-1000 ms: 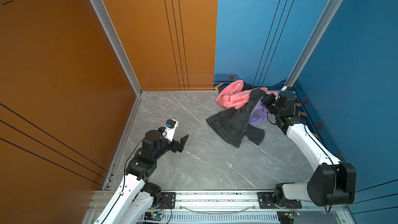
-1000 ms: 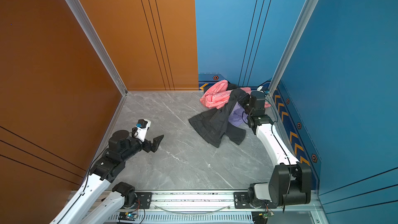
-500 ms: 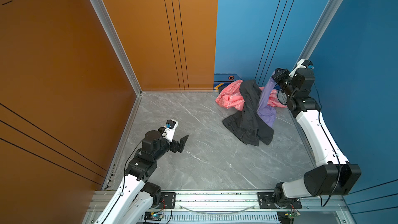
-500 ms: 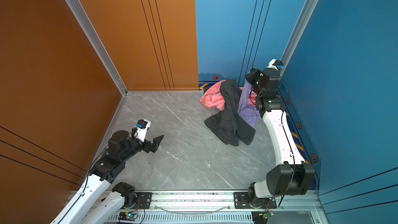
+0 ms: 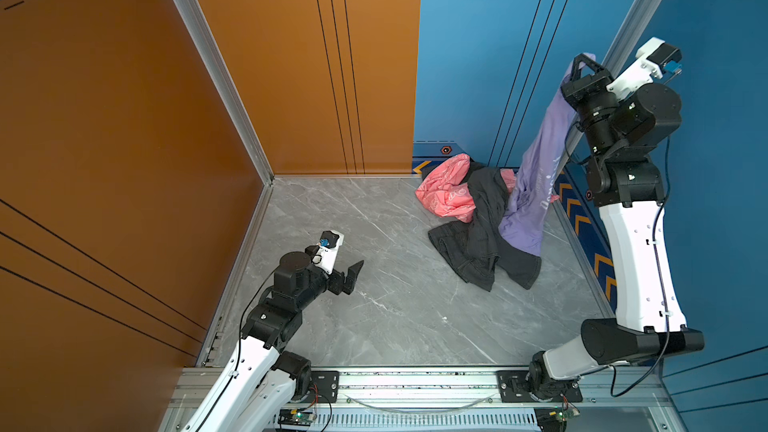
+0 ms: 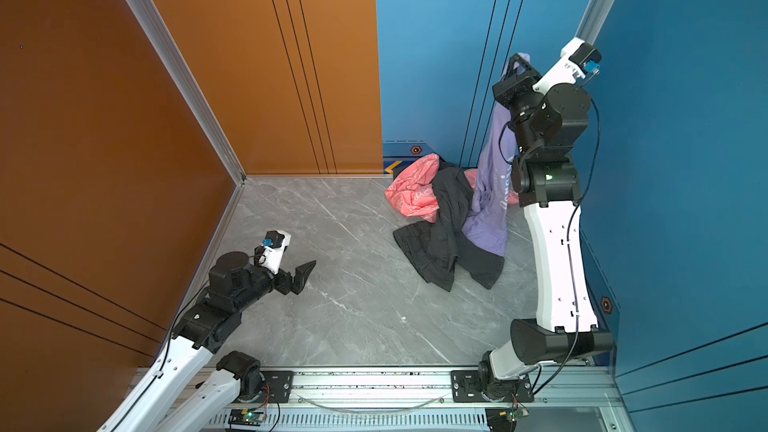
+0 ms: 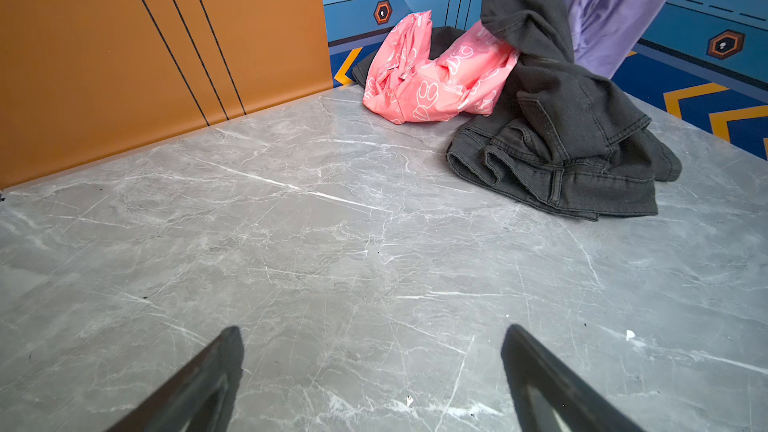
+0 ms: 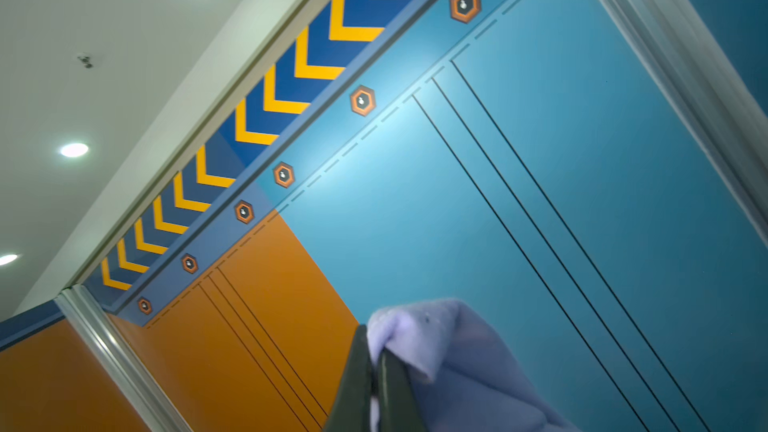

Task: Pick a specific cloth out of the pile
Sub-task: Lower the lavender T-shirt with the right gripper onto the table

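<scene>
Raised higher, right pincer [image 5: 583, 61] pinches lavender cloth [image 5: 536, 172] hanging below it.

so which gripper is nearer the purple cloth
Right. The right gripper is shut on the purple cloth above the pile; the left gripper hangs open over the table, far off.

top views: high, front, facing down, sharing pile [image 5: 478, 222] | left wrist: low, toward pile | right wrist: upward, wall [image 8: 540, 201]

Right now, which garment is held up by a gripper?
The lavender cloth, pinched in the shut right gripper and hanging; the pink garment and the dark grey denim lie on the table, unheld.
</scene>
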Action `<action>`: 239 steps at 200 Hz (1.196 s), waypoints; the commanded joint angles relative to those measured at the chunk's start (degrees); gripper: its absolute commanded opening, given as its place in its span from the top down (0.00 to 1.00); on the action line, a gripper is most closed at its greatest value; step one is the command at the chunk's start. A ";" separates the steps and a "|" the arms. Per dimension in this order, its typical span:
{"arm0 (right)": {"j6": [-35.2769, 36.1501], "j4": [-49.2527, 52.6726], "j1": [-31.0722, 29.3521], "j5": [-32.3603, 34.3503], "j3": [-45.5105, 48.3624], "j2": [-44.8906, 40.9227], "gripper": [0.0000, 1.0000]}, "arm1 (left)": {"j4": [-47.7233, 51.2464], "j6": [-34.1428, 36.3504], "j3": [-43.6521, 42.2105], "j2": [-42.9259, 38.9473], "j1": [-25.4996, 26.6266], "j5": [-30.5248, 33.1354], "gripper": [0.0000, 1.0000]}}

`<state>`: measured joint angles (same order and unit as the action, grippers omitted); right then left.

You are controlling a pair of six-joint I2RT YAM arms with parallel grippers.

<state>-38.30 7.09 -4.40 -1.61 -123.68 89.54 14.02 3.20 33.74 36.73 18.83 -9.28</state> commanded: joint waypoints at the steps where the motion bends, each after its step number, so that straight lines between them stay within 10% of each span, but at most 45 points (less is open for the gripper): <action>1: 3.74 1.04 -4.43 -2.00 -7.30 3.62 1.00 | -0.30 -0.29 -0.76 -0.65 0.50 0.20 0.02; 70: 19.26 19.40 -26.67 -7.50 -7.65 14.60 1.00 | -0.30 -0.10 -0.86 -0.86 0.59 0.58 0.02; 115: 33.03 27.09 -37.47 7.78 15.00 11.14 0.54 | -0.31 0.06 -1.04 -0.86 0.77 1.08 0.02; 164: 30.15 27.00 -31.40 15.10 33.55 -2.62 0.25 | -0.27 0.27 -1.04 -0.91 0.91 1.43 0.02; 239: 17.12 24.39 -8.31 14.54 48.44 -13.62 0.22 | -0.31 0.31 -1.04 -1.05 0.93 1.26 0.02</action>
<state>-16.03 32.01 -16.27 13.21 -79.92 74.94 14.02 3.22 33.74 36.40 19.20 -9.02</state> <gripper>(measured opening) 0.782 0.980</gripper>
